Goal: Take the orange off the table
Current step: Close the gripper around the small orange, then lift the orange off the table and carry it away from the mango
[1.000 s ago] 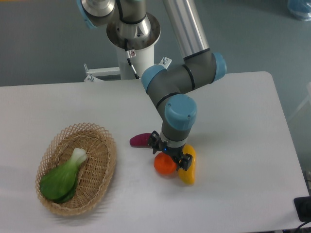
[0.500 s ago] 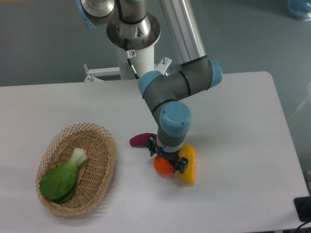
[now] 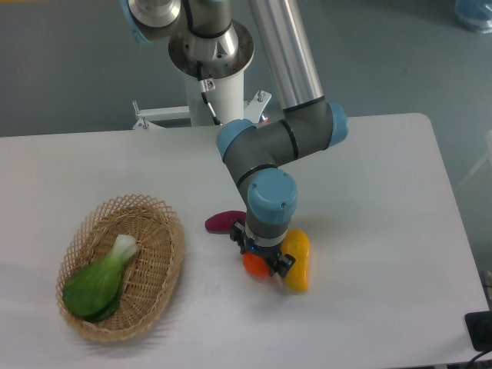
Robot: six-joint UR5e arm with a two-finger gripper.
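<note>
White table (image 3: pixel 369 200) under a grey floor backdrop. Wicker basket (image 3: pixel 157 231) at left, holding bok choy (image 3: pixel 100 280). Yellow fruit (image 3: pixel 297 261) just beside the orange (image 3: pixel 254 265), near centre. Purple vegetable (image 3: pixel 221 222) behind. Gripper (image 3: pixel 261 260) straddling the orange; grip state unclear.

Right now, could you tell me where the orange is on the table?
The orange sits low of centre on the table, mostly hidden under the gripper, between the purple vegetable and the yellow fruit.
</note>
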